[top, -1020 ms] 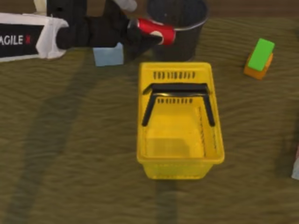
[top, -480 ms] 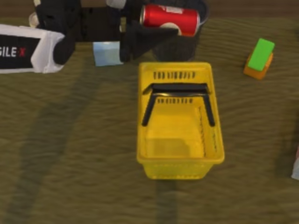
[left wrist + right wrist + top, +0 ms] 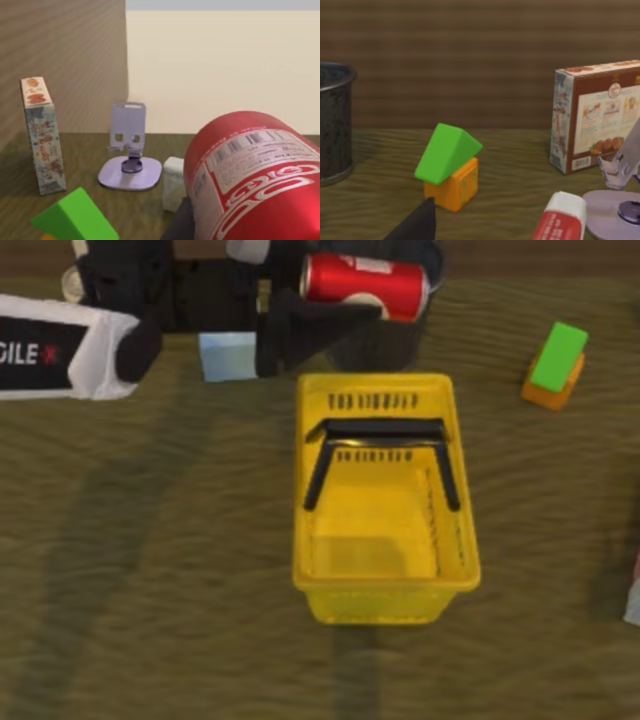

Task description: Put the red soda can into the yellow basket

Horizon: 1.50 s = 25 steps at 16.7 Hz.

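The red soda can point(image 3: 365, 285) lies on its side in the air at the far edge of the table, over the black mesh bin. My left gripper point(image 3: 335, 298) is shut on it, its dark fingers point(image 3: 300, 325) reaching in from the left. In the left wrist view the can point(image 3: 255, 185) fills the near corner, barcode and white script showing. The yellow basket point(image 3: 375, 385) stands at the table's middle, just in front of the can, with its black handles point(image 3: 380, 430) folded across the opening. My right gripper point(image 3: 420, 225) is out of the top view; only a dark tip shows.
The round black mesh bin point(image 3: 395, 340) stands right behind the basket. A pale blue block point(image 3: 228, 355) lies to its left. A green wedge on an orange block point(image 3: 556, 362) sits at the far right. A printed box point(image 3: 597, 120), a purple stand point(image 3: 130, 170) and a red-and-white tube point(image 3: 557, 220) are farther right.
Over the last second the left gripper raised the can and carried it slightly right over the bin. In the last half second it barely moved.
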Each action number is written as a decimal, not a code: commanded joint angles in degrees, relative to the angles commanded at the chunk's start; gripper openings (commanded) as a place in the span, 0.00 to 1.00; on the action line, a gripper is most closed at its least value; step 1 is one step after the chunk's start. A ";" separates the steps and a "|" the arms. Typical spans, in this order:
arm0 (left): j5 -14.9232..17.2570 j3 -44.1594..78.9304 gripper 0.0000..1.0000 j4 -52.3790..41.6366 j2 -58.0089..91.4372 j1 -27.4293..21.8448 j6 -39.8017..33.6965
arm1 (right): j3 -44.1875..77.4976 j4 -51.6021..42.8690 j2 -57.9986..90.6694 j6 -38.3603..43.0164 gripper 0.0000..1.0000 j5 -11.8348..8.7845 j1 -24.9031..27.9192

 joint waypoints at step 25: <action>0.05 -5.02 0.90 18.16 12.64 1.19 -0.35 | 0.00 0.00 0.00 0.00 1.00 0.00 0.00</action>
